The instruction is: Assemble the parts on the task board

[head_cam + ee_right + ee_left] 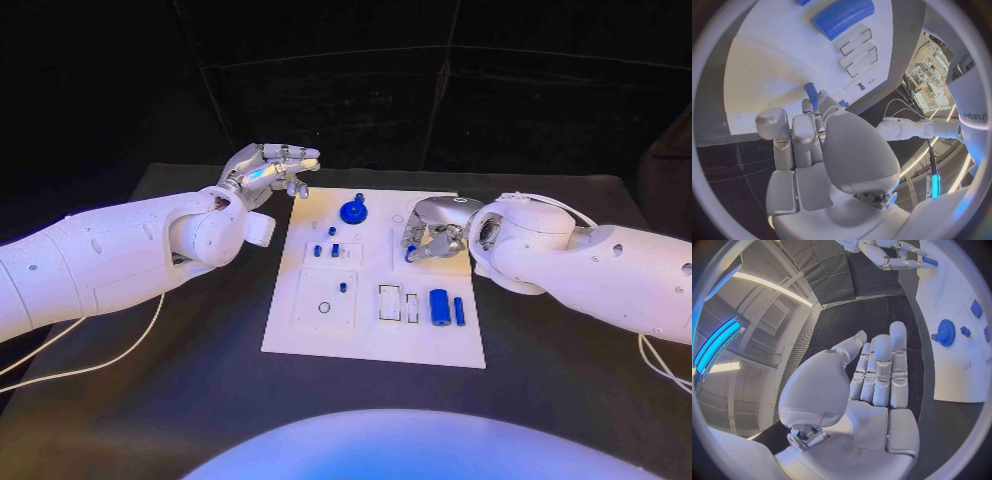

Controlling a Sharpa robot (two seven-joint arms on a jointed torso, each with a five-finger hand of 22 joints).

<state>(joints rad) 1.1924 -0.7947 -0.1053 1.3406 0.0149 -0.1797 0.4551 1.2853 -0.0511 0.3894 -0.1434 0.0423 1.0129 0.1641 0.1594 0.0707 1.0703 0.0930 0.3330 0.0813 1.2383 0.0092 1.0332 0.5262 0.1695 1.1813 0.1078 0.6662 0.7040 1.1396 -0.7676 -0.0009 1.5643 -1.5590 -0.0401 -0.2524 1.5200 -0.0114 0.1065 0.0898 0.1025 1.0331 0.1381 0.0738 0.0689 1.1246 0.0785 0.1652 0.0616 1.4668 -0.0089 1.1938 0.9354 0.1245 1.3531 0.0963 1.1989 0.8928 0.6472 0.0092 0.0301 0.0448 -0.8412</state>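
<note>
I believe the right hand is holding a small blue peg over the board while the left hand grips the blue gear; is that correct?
Not quite. The left hand holds nothing: the head view shows it off the board's far left corner, and the left wrist view shows the gear lying on the board, apart from its fingers. The right hand does hold a small blue peg over the board.

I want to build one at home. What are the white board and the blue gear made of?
The task board looks like matte white plastic: smooth and flat, with neat cut-out pockets. The blue gear also looks plastic, maybe printed: solid even colour, dull surface, crisp small teeth. Neither can be told for certain.
</note>
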